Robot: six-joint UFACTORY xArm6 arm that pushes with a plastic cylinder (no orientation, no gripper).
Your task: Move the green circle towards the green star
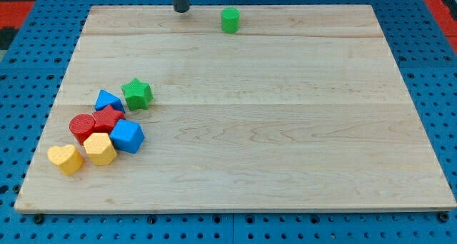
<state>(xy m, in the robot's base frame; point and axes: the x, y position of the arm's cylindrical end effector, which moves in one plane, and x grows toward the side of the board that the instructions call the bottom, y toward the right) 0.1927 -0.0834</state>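
A: Jaws? None on this rig, so nothing spread or pinching; just a dark rod. Tip [182,10] sat at the view's top edge of the desk [285,130], left of centre.

B: Touching anything?

A: No. Stood apart from the green circle [230,20], which lay to the tip's right, near the same top edge. Clear gap between them.

B: Target?

A: Green star [136,93], well apart from the circle, down toward the view's left. Topped a tight cluster: blue block [108,100] just beside it, red circle [82,127] and red block [108,118] below, blue cube [128,135] right of those, yellow block [100,148] and yellow heart [65,159] lowest.

B: Step in hand?

A: Judged as approach only. Circle not yet contacted, no progress toward the star visible.

B: Next move?

A: Probably needed to get round to the circle's far side, upper right of it, then shove down-left along the line to the star. Tip sat on the wrong side for that; pushing from there would have sent the circle rightward, away.

B: Risks?

A: Little room between circle and desk edge for looping behind. Round block could slip off the tip sideways. Stopping short of the star would spare the cluster.
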